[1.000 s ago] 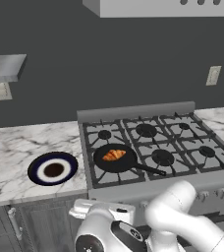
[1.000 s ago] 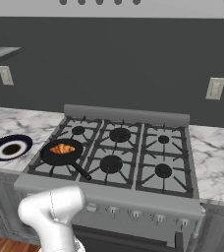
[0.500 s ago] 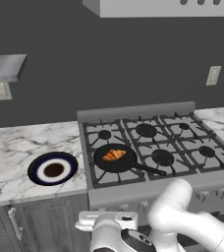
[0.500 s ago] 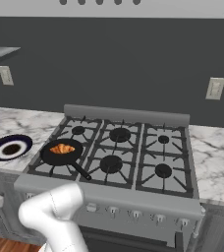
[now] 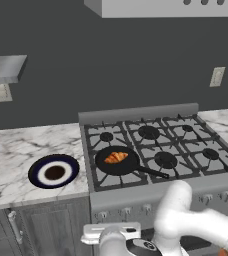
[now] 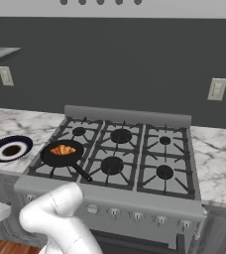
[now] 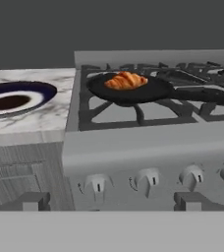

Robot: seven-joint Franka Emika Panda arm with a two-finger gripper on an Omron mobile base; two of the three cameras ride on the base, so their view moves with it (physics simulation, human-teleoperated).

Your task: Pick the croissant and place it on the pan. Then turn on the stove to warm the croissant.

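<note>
The croissant (image 5: 116,157) lies in the pan (image 5: 119,163), which sits on the front left burner of the stove (image 5: 151,150). The gripper (image 7: 112,201) faces the knobs (image 7: 147,178) on the stove front, fingers (image 7: 33,201) spread wide, holding nothing. A plate (image 5: 53,171) rests on the counter (image 5: 16,150) beside the stove.

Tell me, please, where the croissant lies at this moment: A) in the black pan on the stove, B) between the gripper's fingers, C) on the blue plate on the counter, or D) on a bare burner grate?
A: the croissant rests inside the pan on the stove's front-left burner.
</note>
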